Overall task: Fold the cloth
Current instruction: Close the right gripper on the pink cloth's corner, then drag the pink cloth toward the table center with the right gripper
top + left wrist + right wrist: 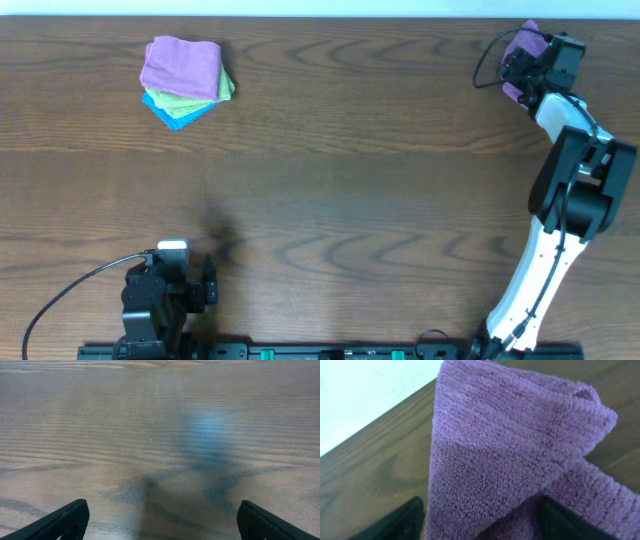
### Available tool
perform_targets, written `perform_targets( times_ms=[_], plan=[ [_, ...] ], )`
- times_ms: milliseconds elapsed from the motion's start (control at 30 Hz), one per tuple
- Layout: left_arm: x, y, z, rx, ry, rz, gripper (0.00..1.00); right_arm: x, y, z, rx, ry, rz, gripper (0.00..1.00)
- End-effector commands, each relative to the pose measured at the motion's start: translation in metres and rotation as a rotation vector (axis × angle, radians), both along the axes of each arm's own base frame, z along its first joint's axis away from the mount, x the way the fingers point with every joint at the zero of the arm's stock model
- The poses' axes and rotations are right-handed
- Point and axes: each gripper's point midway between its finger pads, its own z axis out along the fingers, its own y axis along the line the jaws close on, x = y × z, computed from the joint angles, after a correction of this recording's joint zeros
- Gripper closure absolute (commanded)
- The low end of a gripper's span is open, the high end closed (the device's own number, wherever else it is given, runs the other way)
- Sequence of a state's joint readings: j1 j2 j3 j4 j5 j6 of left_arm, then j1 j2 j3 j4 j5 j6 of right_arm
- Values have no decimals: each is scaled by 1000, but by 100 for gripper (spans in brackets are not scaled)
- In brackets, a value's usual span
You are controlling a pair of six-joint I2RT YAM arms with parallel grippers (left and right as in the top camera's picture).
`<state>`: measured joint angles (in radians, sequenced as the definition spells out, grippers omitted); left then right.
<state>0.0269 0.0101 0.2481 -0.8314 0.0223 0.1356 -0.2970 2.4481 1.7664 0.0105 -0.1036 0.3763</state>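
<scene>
Here the purple terry cloth (510,460) sits bunched at the far right corner of the brown wooden table (330,150), near its edge. The right gripper (477,522) has its jaws apart, one on each side of the cloth. I think it should pinch one corner only, then draw the cloth inward to spread it. The left gripper (162,520) is also spread, over bare wood.

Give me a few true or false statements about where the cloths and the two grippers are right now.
1. A stack of folded cloths lies on the far left of the table. True.
2. The stack's top cloth is blue. False: the top cloth is purple; the blue cloth is at the bottom.
3. The right gripper is at a purple cloth near the table's far edge. True.
4. The left gripper holds a cloth. False: the left gripper has its jaws open over bare wood.
</scene>
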Motion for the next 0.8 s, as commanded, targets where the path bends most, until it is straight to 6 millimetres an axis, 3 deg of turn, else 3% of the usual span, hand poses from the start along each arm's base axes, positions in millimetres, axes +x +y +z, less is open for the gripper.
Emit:
perform_targets(
  times_ms=[0,33,133,167,333,500,667,767],
  plan=[
    [-9,0,-13,19,61,-15,5,4,6,-11,0,7,12,55],
    [-9,0,-13,19,61,-15,5,6,6,-9,-1,-5,15,70],
    [-9,0,-13,19,61,-15,5,12,11,0,12,-48,47,95],
    [-9,0,-13,19,61,-15,5,14,14,1,20,-57,62,99],
    [-9,0,-13,19,61,-15,5,15,24,14,51,-76,110,99],
    [-9,0,-13,19,61,-15,5,8,31,54,35,-74,148,99],
    [-9,0,-13,19,61,-15,5,-20,54,99,-42,11,254,99],
    [-9,0,-13,19,61,-15,5,-47,82,128,-83,80,355,99]
  ],
)
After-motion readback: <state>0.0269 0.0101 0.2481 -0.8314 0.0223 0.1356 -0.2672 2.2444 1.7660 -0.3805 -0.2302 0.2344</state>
